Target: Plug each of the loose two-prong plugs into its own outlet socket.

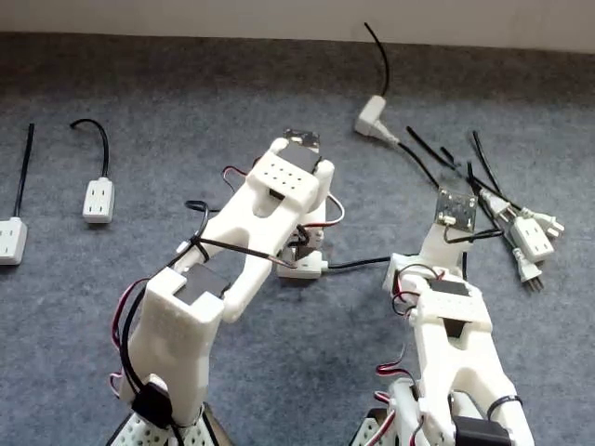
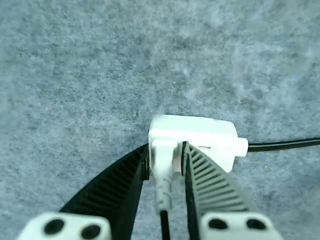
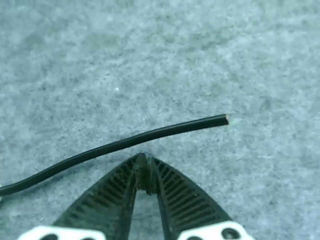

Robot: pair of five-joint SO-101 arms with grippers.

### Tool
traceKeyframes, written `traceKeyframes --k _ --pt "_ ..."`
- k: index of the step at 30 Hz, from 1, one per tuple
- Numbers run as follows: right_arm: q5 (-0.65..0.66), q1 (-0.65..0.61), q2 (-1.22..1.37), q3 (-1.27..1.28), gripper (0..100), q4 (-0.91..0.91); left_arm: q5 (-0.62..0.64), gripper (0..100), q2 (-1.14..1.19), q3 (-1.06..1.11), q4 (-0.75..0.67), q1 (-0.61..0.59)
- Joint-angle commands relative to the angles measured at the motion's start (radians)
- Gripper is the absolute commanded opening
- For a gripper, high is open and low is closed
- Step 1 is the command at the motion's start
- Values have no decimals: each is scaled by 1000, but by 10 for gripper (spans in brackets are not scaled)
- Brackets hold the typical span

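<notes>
The white plug (image 2: 162, 162) sits in the lower middle of the left wrist view. The left pincer (image 2: 165, 155) is opening to let go of it, one finger on each side. The plug is long from the pincer toward the top of the frame. Its front end touches the white outlet socket (image 2: 200, 135), which lies crossways, long from left to right. I cannot tell if the prongs are all the way in. I think the next push should go straight along the plug, into the socket.

The socket's black cord (image 2: 285, 145) runs off to the right edge. In the high view the socket (image 1: 305, 267) is in the middle, under the left arm, so that arm is the near one. There is bare grey carpet (image 1: 279, 372) all around it.

The right pincer (image 3: 144, 172) is shut and holds nothing. A black cord end (image 3: 226, 119) lies just past its tips.

More plugs and sockets lie in a heap (image 1: 525, 237) at the right. One plug (image 1: 372, 119) is at the upper middle. Two spare sockets (image 1: 98, 200) (image 1: 9, 240) wait at the left, well apart from both arms.
</notes>
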Motion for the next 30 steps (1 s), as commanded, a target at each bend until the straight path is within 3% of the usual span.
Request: traceKeyframes --k 1,4,12,17,23,30 --pt "-8 8 -21 -28 10 -13 -3 140 -5 -62 43 -30" --pt "-12 8 -21 -28 41 -13 -3 141 -48 -150 69 -54" --pt "15 -59 -19 -24 247 -13 -2 141 -133 -369 130 -139" --pt "103 -107 -25 -31 249 -10 -103 141 -226 -504 173 -176" --pt "296 -182 -18 -160 252 74 -104 138 -260 -475 172 -329" --pt "522 -315 -16 -409 252 266 44 140 -125 -341 166 -453"
